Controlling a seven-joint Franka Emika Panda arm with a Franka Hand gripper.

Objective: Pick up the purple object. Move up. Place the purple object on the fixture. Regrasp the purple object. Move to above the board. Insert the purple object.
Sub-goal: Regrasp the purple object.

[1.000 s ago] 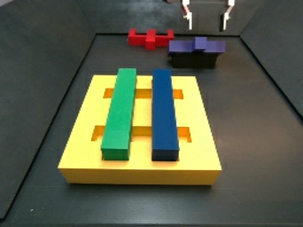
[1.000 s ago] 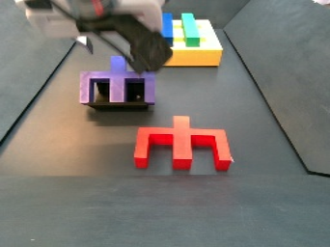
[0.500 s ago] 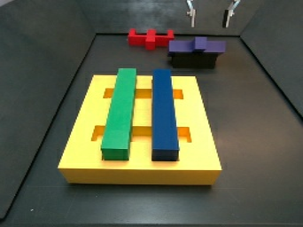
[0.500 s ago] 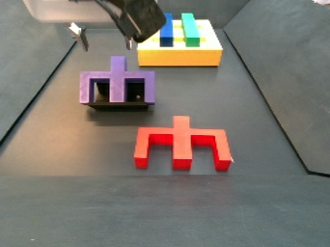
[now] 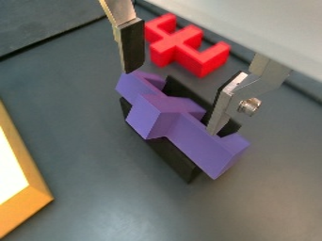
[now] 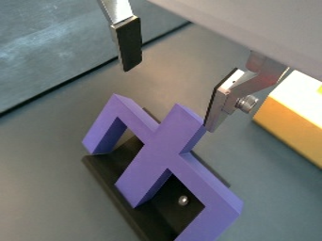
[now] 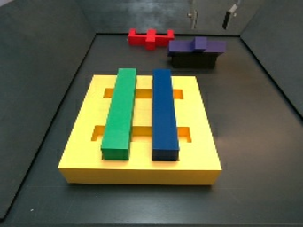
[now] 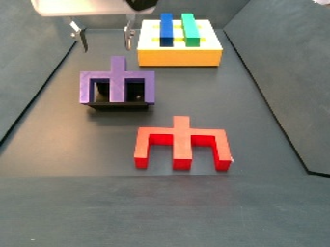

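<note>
The hand (image 8: pixel 102 37) hangs wide open and empty above the purple piece (image 8: pixel 119 87), which rests on the black fixture (image 7: pixel 193 61) on the bench, clear of both fingers (image 5: pixel 232 102).

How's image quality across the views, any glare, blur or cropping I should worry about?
Wrist views: sharp; the purple object on the fixture is evenly lit, with mild sheen on the floor, and the open pincer hangs above it, its fingers running out of frame. Side views: soft and low in detail; the board's top is blown out in one of them, and the pincer is cropped at the frame edge.
</note>
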